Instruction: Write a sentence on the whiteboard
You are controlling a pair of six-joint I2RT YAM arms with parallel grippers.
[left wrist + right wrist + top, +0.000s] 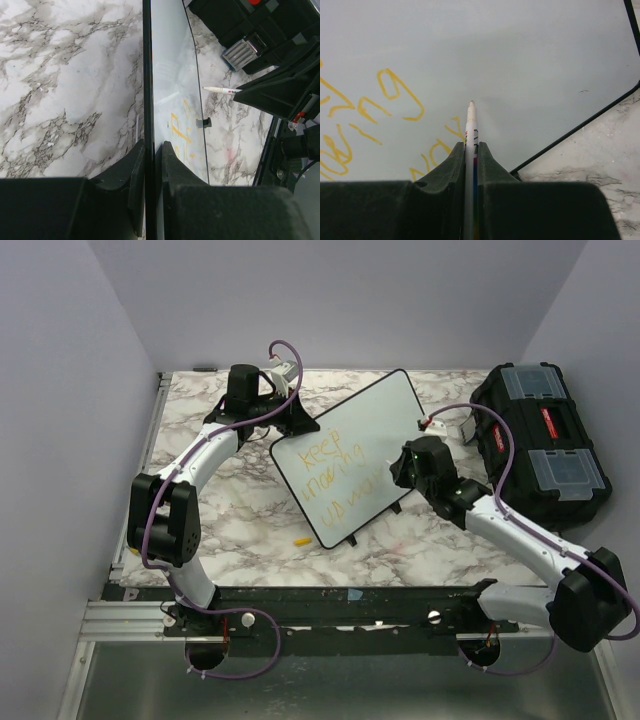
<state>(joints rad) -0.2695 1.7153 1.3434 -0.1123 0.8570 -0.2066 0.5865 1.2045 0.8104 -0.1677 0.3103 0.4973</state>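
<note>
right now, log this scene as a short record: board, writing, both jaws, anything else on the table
whiteboard: set diagonal on the marble table
sentence: yellow-orange, three short lines, first word keep
left jaws: shut on the whiteboard's edge
right jaws: shut on a white marker, tip over the board beside the writing; contact unclear
toolbox: black, right of the board
small yellow piece: on the table by the board's near corner

Count: one whiteboard [390, 405], one marker [470, 130], one toolbox [545, 440], three written lines [335, 465] (yellow-orange), one small yellow piece [300, 540].
</note>
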